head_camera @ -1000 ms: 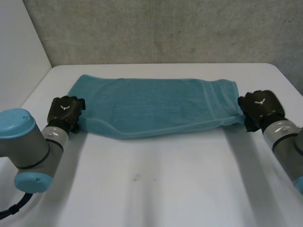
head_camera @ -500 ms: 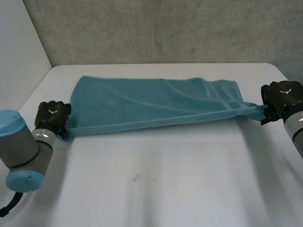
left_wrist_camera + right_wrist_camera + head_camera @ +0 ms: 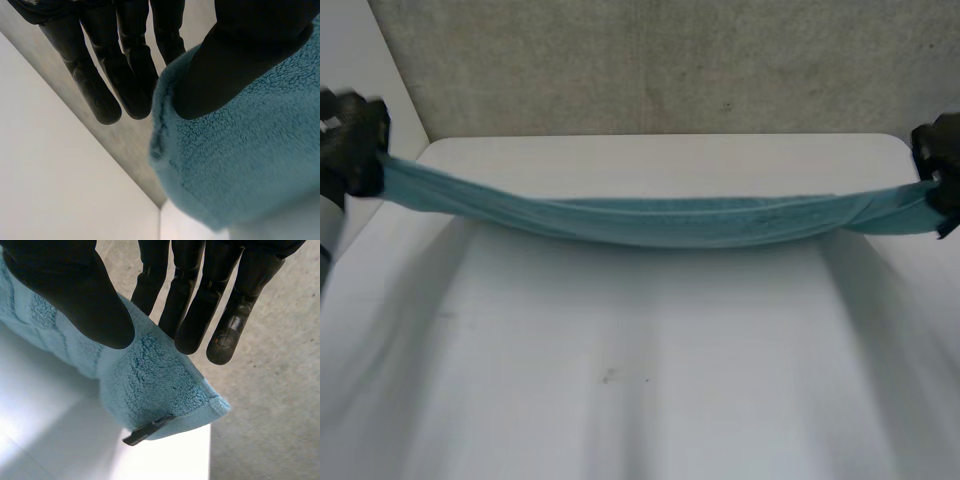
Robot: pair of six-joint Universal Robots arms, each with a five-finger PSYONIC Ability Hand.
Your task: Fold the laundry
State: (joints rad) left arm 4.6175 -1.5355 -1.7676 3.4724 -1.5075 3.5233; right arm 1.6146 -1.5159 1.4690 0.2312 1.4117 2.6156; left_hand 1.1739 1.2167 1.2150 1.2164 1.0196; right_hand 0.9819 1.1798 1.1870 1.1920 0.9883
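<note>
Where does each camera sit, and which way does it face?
Head view: between and behind the arms, looking down at the white table; left hand and right hand show.
Left wrist view: on that wrist, looking along the palm; fingers and thumb pinch the teal towel.
Right wrist view: likewise, pinching the towel's other end.
All share the towel.

Teal-blue terry towel (image 3: pixel 670 222), plain in colour, with a ribbed woven band of the same teal near one end and a small black tab (image 3: pixel 147 430) at its corner. Black left hand (image 3: pixel 355 135) and black right hand (image 3: pixel 942 150). White table (image 3: pixel 650 380); mottled grey wall (image 3: pixel 650 60).
</note>
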